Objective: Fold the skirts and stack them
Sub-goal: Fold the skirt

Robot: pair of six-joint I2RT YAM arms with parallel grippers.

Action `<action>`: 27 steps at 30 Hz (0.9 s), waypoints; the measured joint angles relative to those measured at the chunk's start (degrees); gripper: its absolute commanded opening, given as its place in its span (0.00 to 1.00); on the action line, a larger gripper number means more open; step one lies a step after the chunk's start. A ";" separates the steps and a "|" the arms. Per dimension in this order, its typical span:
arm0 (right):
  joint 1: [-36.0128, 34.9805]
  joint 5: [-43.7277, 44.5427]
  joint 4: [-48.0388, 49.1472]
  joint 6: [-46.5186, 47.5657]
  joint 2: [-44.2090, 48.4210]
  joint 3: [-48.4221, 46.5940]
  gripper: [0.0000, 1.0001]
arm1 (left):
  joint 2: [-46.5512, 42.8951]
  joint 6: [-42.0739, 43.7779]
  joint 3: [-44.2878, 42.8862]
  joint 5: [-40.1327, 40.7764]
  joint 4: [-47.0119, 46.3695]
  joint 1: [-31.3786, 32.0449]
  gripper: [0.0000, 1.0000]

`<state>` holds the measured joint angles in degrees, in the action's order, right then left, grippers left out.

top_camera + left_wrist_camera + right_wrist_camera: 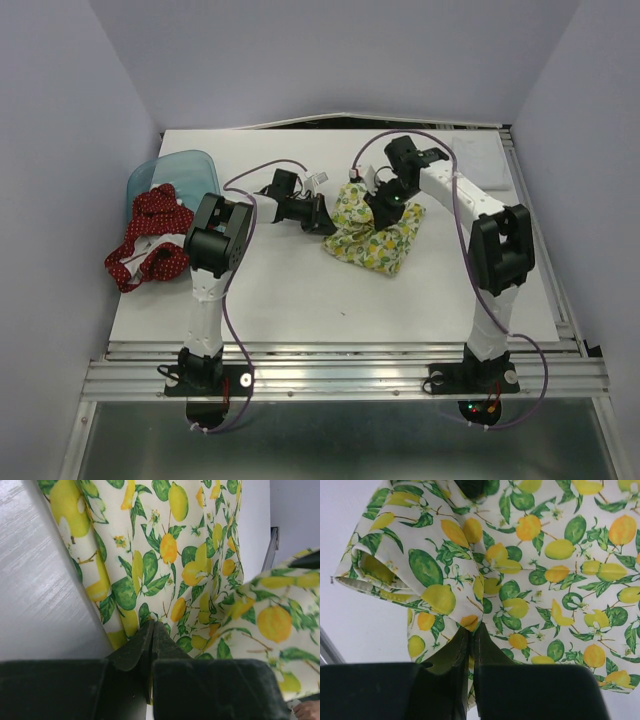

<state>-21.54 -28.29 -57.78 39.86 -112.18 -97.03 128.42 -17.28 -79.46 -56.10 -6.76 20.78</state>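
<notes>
1. My left claw is pinched together on the lemon-print skirt. My right claw is clamped on the same cloth. I judge the two pinches are there to carry an edge over for a fold.
2. That skirt sits bunched just right of the middle of the table. The red dotted skirt lies across the left edge, by the blue bin.
3. Bare tabletop toward the near edge gives room to spread; the far edge is close behind.

Translucent blue bin at far-left corner of white table — plain grey walls around three sides.
</notes>
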 measured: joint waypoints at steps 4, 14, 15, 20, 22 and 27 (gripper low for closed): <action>2.43 0.00 0.15 2.64 -4.44 -0.07 0.01 | 0.02 0.31 -0.28 0.07 0.66 0.00 0.09; 3.82 -1.88 1.01 5.53 -8.85 -0.04 0.01 | -1.42 0.72 -0.15 2.95 1.86 -0.09 0.12; 3.82 -2.08 1.03 5.66 -8.85 -0.04 0.01 | -1.46 0.68 -0.15 3.10 1.88 -0.15 0.13; 3.82 -2.91 1.07 6.38 -8.61 0.15 0.01 | -1.51 -0.31 -0.90 4.15 1.90 -0.35 0.13; 3.82 -3.23 1.09 6.45 -8.22 0.52 0.01 | -1.51 -0.87 -1.22 4.66 1.57 -0.46 0.13; 3.82 -4.09 1.27 6.67 -6.36 2.64 0.01 | -1.51 -2.75 -1.38 4.87 -0.48 -1.05 0.14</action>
<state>-17.72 -32.38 -56.51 46.52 -118.54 -94.39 126.91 -20.03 -80.84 -51.22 -7.25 19.73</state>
